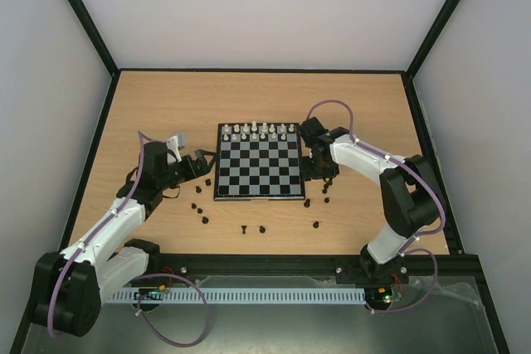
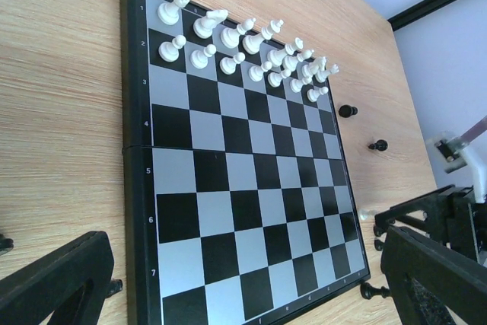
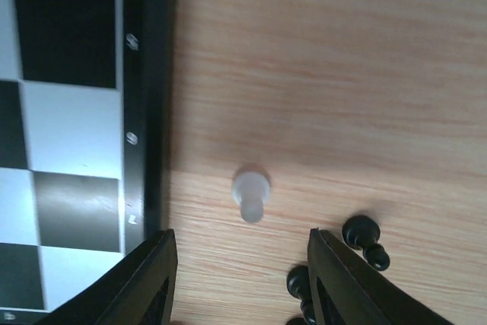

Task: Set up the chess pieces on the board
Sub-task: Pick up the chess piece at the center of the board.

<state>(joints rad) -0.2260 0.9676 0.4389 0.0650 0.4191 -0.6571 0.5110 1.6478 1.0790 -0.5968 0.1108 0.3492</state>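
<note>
Table [image 1: 373,105] pale wood, walls [image 1: 249,6] grey | left gripper [image 1: 202,165] spread wide | right gripper [image 3: 240,243] apart beside board [image 1: 257,173]

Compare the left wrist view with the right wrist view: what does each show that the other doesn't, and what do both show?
Only the left wrist view shows the white pieces standing in two rows at one end of the board, with the rest of its squares bare. Only the right wrist view shows clearly a lone white pawn on the table just off the board's edge, in front of the open right gripper. Both show the board's black frame, some squares, the wooden table and loose black pieces off the board.
</note>
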